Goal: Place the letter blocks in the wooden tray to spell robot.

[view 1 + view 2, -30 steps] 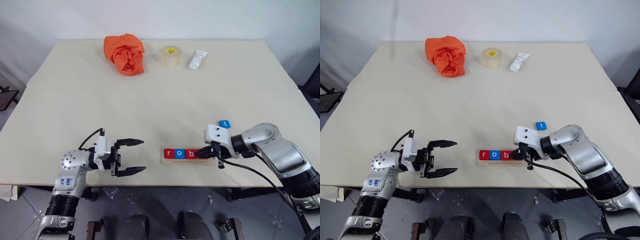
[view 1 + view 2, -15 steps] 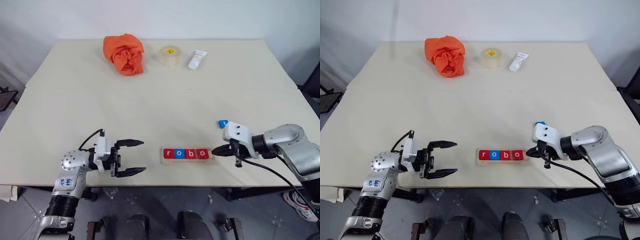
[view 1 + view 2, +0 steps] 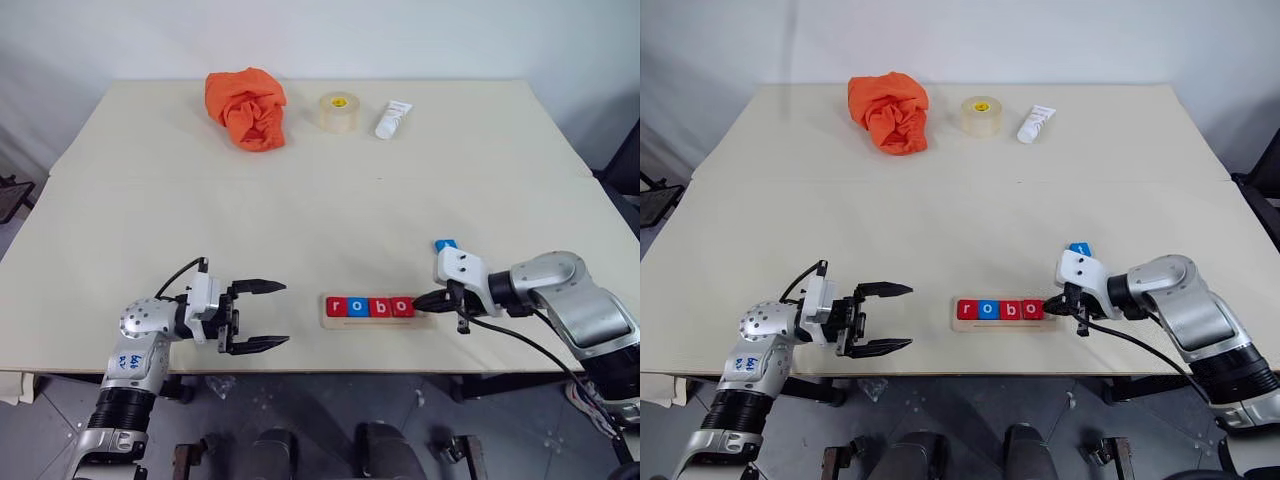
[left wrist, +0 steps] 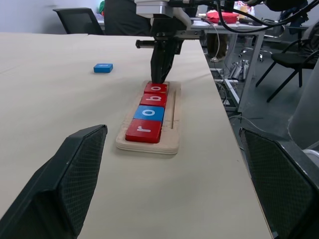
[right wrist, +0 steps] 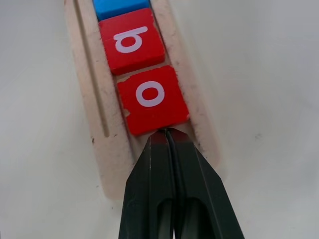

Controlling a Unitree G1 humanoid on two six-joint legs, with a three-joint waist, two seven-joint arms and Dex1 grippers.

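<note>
Holding four letter blocks (image 3: 369, 306): wooden tray (image 3: 328, 322).

Far side of my table (image 3: 150, 200): crumpled orange cloth (image 3: 247, 107), roll of clear tape (image 3: 340, 111) beside it, then a white tube (image 3: 393, 119) lying flat. All three apart, none touching. Office chairs (image 4: 79, 20) beyond the table edge.

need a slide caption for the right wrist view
Shut right gripper touching the edge of the red square "o" tile, last of the tiles in the pale wooden tray.
</note>
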